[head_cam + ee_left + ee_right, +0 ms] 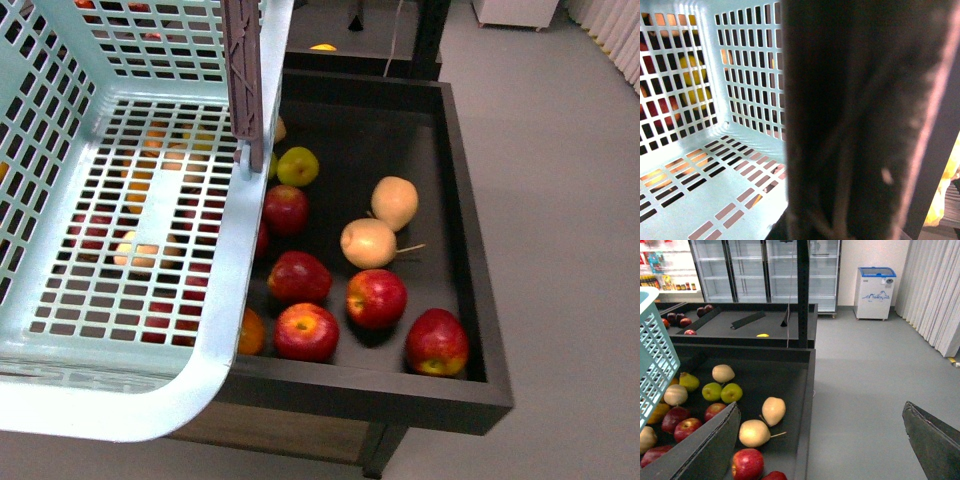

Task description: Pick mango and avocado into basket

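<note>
The basket (225,290) hangs tilted and empty, the dark fruit bin (420,150) under it and to its right; the left gripper cannot be made out – a blurred dark bar (855,120), likely a handle, fills its wrist view – so its hold I cannot tell. Off the basket's right side the right gripper (820,407) is spread wide, holding nothing, facing red apples (376,297) and pale pears (368,243). I judge searching is the step in hand: no avocado shows, and a yellow speck (762,335) on the shelf beyond the basket or the yellow fruits at the right edge of the left wrist view may be the mango, so next comes locating a fruit before reaching.
</note>
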{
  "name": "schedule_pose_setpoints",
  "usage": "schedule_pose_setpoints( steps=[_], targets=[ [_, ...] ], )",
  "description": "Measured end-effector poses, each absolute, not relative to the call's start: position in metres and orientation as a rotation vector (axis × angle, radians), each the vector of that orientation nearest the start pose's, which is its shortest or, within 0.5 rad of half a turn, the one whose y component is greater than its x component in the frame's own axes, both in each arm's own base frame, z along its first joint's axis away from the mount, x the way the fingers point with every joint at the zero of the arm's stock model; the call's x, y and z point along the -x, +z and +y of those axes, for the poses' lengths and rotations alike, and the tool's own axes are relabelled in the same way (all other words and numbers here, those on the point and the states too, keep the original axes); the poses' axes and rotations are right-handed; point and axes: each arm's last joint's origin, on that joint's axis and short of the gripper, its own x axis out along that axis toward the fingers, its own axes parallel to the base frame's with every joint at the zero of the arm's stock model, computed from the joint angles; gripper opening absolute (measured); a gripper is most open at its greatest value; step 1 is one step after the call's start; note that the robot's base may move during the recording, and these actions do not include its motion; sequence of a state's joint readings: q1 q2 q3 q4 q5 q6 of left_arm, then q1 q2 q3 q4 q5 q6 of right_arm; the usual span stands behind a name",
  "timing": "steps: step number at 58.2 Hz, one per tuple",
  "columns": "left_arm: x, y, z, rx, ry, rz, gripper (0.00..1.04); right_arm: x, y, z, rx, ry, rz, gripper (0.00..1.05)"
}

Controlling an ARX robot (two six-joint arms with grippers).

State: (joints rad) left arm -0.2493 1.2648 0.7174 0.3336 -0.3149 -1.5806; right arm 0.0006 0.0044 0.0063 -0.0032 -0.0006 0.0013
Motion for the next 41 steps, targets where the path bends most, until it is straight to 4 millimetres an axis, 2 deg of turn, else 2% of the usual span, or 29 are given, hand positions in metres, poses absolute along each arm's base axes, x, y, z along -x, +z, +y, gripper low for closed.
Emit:
schedule_pose_setpoints(
  steps=[41],
  targets=[
    [-0.2679, 0.2589, -0.0590, 1.517, 0.209, 0.110, 0.06, -0.0976, 0.1650, 0.0000, -0.001, -0.001, 0.001, 0.97]
  ],
)
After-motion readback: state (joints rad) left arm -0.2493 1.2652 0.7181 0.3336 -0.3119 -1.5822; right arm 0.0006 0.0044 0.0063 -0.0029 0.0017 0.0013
